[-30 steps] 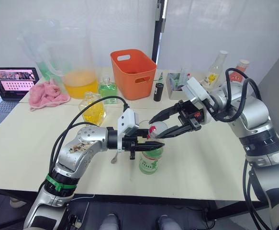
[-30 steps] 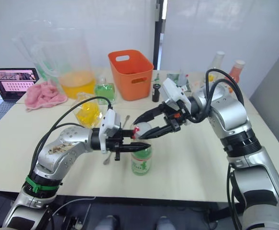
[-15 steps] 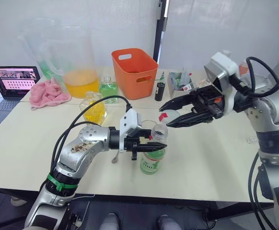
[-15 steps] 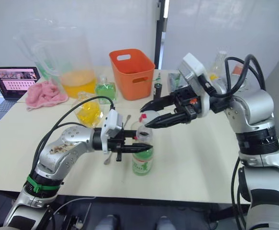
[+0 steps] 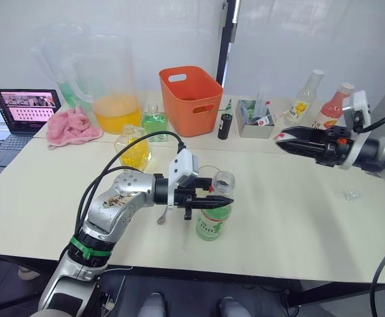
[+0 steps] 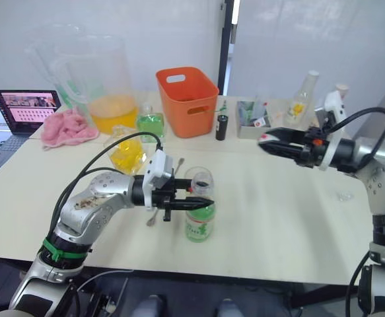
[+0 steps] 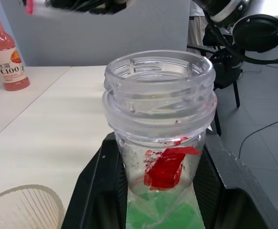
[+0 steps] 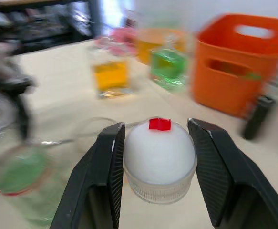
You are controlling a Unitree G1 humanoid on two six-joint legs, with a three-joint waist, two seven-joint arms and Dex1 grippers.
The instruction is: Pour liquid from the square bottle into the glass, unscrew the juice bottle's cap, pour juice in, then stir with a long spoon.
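Head views: the juice bottle (image 5: 213, 214) stood uncapped near the front edge of the table (image 5: 291, 218), its neck clamped between the two fingers of the left pincer (image 5: 213, 201). The glass (image 6: 193, 177) stood just behind the bottle. The square bottle (image 5: 131, 149), holding yellow liquid, stood farther back toward the left, with the long spoon (image 5: 162, 214) lying beneath the left pincer. The right pincer (image 5: 291, 140) hung above the table's right rear part, well apart from the juice bottle. Along the rear edge stood a pitcher (image 5: 106, 86), an orange basket (image 5: 192, 99) and a pink cloth (image 5: 73, 125).

Left wrist view: the black fingers (image 7: 98, 186) pressed on both sides of the juice bottle's open, threaded neck; the rim of the glass showed beside it.

Right wrist view: the right pincer's fingers (image 8: 108, 167) were closed on the white cap (image 8: 159, 157), which bore a small red mark.
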